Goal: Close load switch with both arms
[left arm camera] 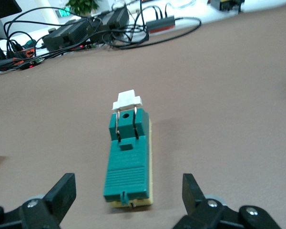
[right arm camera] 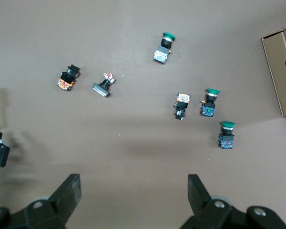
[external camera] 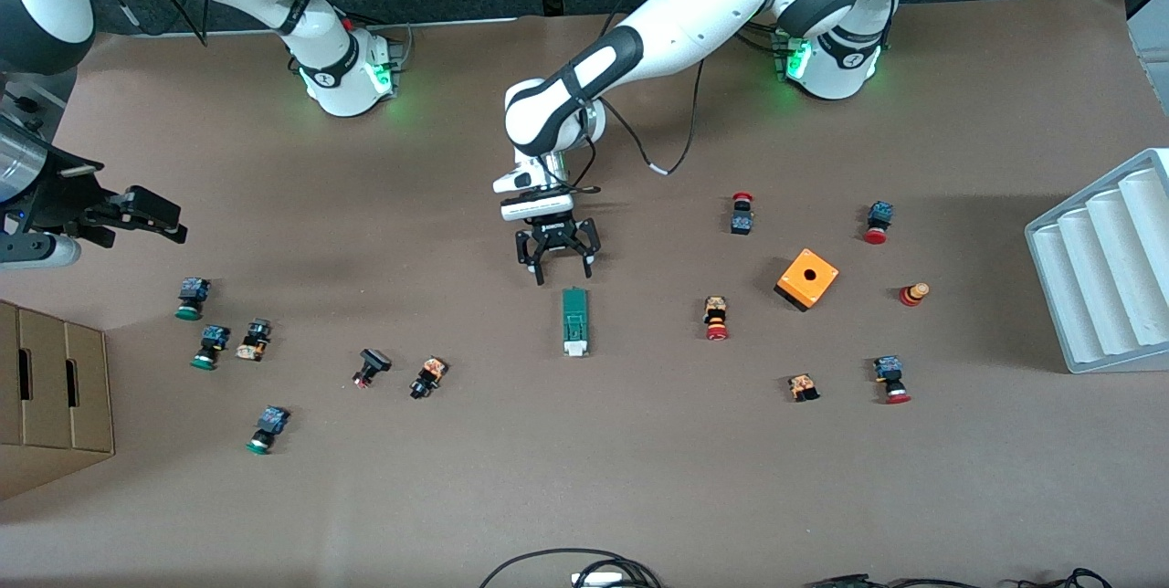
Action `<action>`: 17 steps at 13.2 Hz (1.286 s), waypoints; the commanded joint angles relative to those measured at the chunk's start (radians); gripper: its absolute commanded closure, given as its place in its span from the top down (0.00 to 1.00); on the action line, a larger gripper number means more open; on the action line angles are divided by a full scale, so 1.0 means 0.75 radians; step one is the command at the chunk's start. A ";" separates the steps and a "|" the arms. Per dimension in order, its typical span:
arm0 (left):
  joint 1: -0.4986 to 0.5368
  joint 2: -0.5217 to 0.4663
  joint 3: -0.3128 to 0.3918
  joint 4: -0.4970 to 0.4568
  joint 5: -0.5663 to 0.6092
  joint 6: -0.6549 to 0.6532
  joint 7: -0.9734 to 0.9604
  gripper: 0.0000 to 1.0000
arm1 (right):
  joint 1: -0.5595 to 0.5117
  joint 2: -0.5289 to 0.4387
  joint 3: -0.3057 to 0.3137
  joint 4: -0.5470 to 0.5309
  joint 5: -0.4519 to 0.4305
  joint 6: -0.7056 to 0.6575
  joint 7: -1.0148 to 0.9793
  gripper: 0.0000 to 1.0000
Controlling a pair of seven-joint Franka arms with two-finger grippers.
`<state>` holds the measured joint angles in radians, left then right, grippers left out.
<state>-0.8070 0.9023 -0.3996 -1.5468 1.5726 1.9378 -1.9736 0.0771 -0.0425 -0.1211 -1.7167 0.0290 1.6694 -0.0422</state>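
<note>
The desk is covered by a plain brown sheet, matte and a little creased, with dark panels along the arms' edge and loose black cables at the edge nearest the front camera. The switch lies flat near the middle of the desk, its white slider at the end nearer the camera. The left claw hangs just above the switch's green end with its fingers spread wide, gripping nothing; its wrist view shows the switch lying between the two fingertips. The right claw is raised over the desk at the right arm's end, fingers apart and empty, waiting. Below it small push buttons lie scattered, and a cardboard box sits at that edge. Toward the left arm's end are an orange box, more buttons and a grey ribbed tray.
</note>
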 commanded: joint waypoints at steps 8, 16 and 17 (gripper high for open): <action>0.215 -0.348 -0.026 -0.009 -0.824 0.145 1.293 0.99 | -0.001 0.003 -0.002 0.043 0.000 0.020 -0.003 1.00; 0.491 -0.603 -0.026 -0.001 -1.530 0.029 2.013 1.00 | 0.018 0.055 0.010 0.045 -0.002 0.095 0.007 1.00; 0.529 -0.650 -0.026 -0.001 -1.597 -0.014 2.085 1.00 | 0.016 0.055 0.010 0.045 -0.002 0.100 0.007 1.00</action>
<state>-0.4599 0.4912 -0.4102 -1.5303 0.4564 1.9827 -0.5029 0.0834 -0.0083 -0.1130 -1.6933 0.0291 1.7280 -0.0416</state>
